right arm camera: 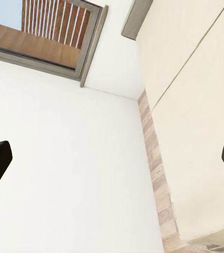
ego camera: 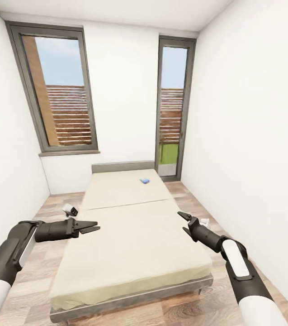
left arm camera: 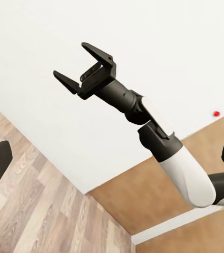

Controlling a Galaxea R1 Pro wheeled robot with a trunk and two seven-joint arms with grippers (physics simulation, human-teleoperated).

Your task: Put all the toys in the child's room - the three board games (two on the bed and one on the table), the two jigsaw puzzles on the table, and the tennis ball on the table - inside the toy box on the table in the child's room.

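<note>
The bed (ego camera: 130, 226) lay ahead with a small blue item (ego camera: 144, 180) near its headboard, possibly a board game, so the base likely needed rolling closer before reaching; left pincer (ego camera: 95, 226) and right pincer (ego camera: 183, 222) both hung apart, empty, flanking the bed.

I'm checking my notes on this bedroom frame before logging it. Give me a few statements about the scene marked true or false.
1. Both grippers are open and empty. True: left gripper, right gripper.
2. A small blue thing lies on the bed near its far end. True.
3. The left gripper holds the blue thing. False: it hangs open beside the bed's left edge.
4. The bed stands crosswise. False: it runs lengthwise toward the far wall.
5. The far wall has no windows. False: a window and a glazed door.
</note>
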